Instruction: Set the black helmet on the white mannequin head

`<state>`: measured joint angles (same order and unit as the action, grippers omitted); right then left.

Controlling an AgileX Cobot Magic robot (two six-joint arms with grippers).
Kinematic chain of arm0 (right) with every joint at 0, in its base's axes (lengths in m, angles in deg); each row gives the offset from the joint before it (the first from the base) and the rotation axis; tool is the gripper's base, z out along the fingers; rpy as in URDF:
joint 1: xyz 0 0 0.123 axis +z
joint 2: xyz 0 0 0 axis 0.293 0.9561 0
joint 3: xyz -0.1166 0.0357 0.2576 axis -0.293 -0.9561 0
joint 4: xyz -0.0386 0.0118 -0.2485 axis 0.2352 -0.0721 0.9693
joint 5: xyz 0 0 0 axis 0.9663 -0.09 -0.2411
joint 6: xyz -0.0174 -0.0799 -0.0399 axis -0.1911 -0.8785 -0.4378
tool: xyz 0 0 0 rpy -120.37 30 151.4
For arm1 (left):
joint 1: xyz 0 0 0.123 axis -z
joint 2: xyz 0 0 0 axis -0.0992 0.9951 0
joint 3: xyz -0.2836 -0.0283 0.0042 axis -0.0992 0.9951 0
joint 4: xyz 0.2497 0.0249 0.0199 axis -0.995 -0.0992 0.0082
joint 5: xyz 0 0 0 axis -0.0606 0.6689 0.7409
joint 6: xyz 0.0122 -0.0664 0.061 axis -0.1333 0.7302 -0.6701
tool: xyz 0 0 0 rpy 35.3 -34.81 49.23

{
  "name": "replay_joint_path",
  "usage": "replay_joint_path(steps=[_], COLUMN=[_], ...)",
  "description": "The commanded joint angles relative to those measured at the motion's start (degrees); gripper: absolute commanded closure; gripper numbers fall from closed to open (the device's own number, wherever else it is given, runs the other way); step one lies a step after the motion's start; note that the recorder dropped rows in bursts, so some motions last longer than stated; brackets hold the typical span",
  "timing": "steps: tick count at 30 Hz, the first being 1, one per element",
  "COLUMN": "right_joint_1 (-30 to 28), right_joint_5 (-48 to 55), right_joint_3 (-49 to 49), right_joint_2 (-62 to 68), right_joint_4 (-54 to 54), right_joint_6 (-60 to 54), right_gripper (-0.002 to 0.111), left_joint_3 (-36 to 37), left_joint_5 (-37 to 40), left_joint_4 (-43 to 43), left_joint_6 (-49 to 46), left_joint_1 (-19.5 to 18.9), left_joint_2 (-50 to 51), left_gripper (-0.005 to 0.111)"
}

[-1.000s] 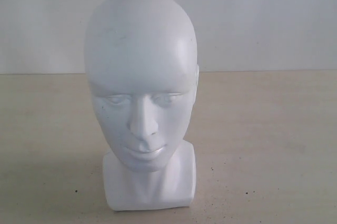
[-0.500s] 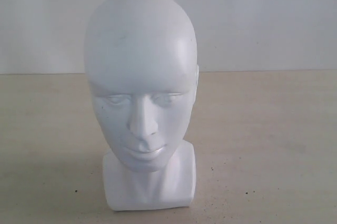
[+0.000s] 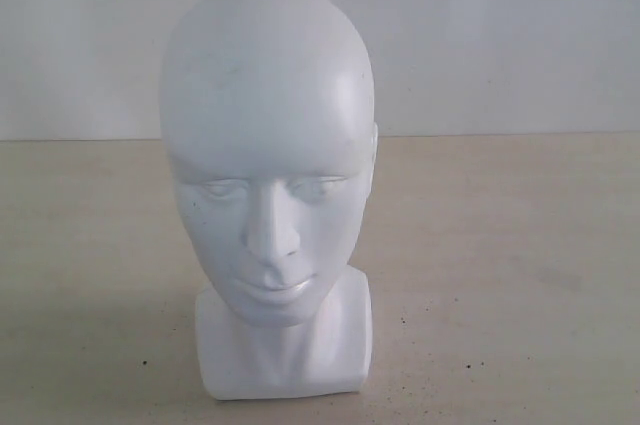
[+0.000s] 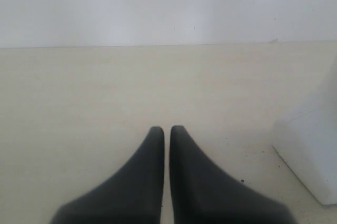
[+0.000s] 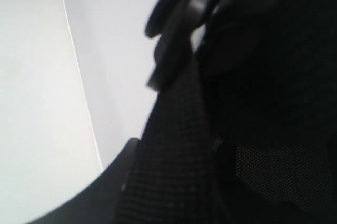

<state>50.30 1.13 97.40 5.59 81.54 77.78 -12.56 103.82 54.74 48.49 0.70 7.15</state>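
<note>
White mannequin head (image 3: 268,175): upright on the pale worktop (image 3: 500,265), face toward the exterior camera, crown uncovered.
Black helmet (image 5: 263,103): not on the head; its mesh lining, woven strap (image 5: 168,155) and buckle (image 5: 176,13) crowd the right wrist view.
Left gripper (image 4: 167,132): jaws pressed together, empty, near the head's base.
Right gripper: jaws closed on the black helmet.

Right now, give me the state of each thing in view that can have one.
white mannequin head: upright on the table, bare, no helmet on it.
black helmet: off the head, its padded inside and strap fill the right wrist view.
left hand: shut, holding nothing.
right hand: holding the black helmet.
</note>
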Motion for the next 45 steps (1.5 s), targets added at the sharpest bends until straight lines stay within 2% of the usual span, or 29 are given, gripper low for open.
replay_joint_path(steps=[1, 8, 27, 31, 35, 38, 45], right_joint_1=[-0.1, -0.1, -0.1, -0.1, -0.1, -0.1, -0.1], right_joint_5=[-5.0, -5.0, -5.0, -5.0, -5.0, -5.0, -2.9], right_joint_3=[1.0, 3.7, 10.9, 11.0, 11.0, 10.9, 10.9], right_joint_2=[-1.1, -1.1, -1.1, -1.1, -1.1, -1.2, -0.9], right_joint_4=[2.4, 8.5, 11.1, 13.5, 15.6, 15.8, 19.0], right_joint_6=[10.8, 20.6, 40.0, 53.1, 52.8, 45.9, 48.5], right_gripper=[0.108, 0.108, 0.108, 0.108, 0.108, 0.108, 0.108], left_joint_3=[0.2, 0.2, 0.2, 0.2, 0.2, 0.2, 0.2], left_joint_5=[0.0, 0.0, 0.0, 0.0, 0.0, 0.0, 0.0], left_joint_4=[0.4, 0.4, 0.4, 0.4, 0.4, 0.4, 0.4], left_joint_6=[0.5, 0.5, 0.5, 0.5, 0.5, 0.5, 0.5], left_joint_1=[0.2, 0.2, 0.2, 0.2, 0.2, 0.2, 0.2], left_joint_2=[-0.2, -0.2, -0.2, -0.2, -0.2, -0.2, -0.2], left_gripper=[0.102, 0.102, 0.102, 0.102, 0.102, 0.102, 0.102])
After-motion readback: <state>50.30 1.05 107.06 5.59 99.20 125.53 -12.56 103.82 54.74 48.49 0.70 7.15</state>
